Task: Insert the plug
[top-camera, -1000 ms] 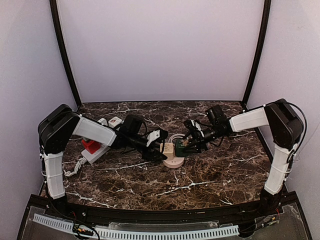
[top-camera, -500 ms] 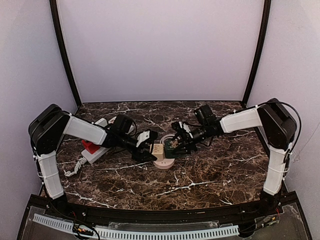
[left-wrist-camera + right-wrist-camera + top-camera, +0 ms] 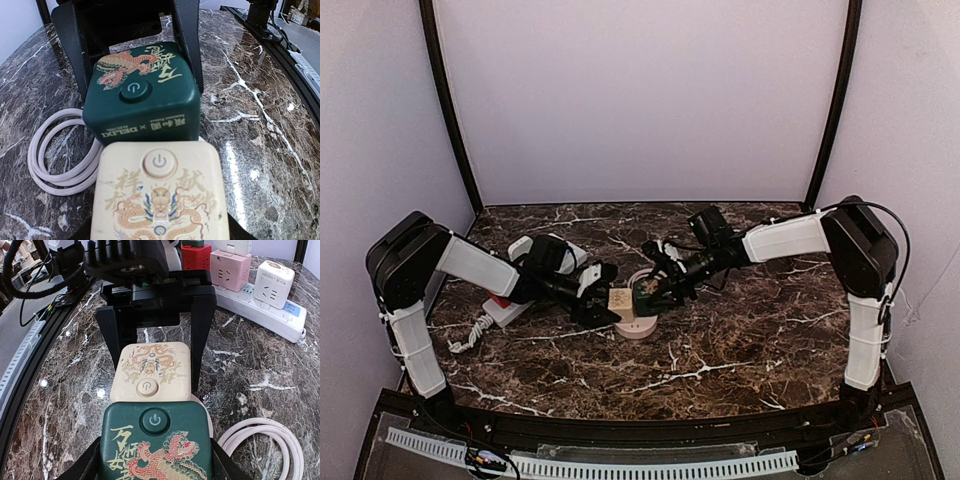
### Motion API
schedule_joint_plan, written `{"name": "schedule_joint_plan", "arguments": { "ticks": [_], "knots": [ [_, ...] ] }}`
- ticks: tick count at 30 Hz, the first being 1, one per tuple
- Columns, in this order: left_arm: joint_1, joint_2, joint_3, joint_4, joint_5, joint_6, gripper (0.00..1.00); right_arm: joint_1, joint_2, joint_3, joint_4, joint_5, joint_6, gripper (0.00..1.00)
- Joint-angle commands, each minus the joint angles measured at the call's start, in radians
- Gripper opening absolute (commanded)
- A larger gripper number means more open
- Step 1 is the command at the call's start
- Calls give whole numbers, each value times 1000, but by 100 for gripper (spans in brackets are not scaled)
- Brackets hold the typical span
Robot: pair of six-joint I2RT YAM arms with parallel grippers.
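Right of the power strip [image 3: 260, 315], my left jaws clamp the cream cube plug [image 3: 620, 301], my right jaws the green cube [image 3: 647, 291] beside it. Rigid, slick, likely light: grip flat sides.

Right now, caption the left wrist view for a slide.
Cream dragon-printed cube in front of green dragon-printed cube in right gripper, white cable coiled alongside.

The cream cube [image 3: 159, 200] in the left claw [image 3: 155, 370] runs off the bottom of the left wrist view; the green cube [image 3: 157, 447] in the right claw [image 3: 135, 85] does likewise in the right wrist view. Both undersides are hidden. Beside the right claw, the white cord [image 3: 270, 445] is cut off.
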Motion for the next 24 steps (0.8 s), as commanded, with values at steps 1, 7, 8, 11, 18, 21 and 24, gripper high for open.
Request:
{"name": "schedule_joint_plan", "arguments": {
  "ticks": [1, 7, 8, 11, 18, 21, 24],
  "knots": [
    [-9, -41, -27, 43, -8, -30, 66, 74, 132, -110, -170, 258, 3, 0],
    [-26, -92, -9, 112, 44, -193, 77, 75, 76, -187, -34, 218, -3, 0],
    [-36, -89, -6, 126, 45, -211, 78, 75, 81, -185, -21, 210, 0, 0],
    [-52, -58, 20, 110, 38, -195, 78, 75, 100, -153, -18, 228, 7, 0],
    [-78, -45, 37, 24, 10, -144, 70, 78, 130, -162, 9, 272, 38, 0],
    [-76, -74, 23, 25, 9, -155, 72, 75, 168, -171, 6, 311, 51, 0],
    [-57, -121, 15, 35, -23, -201, 76, 74, 146, -159, 7, 343, 61, 0]
  ]
}}
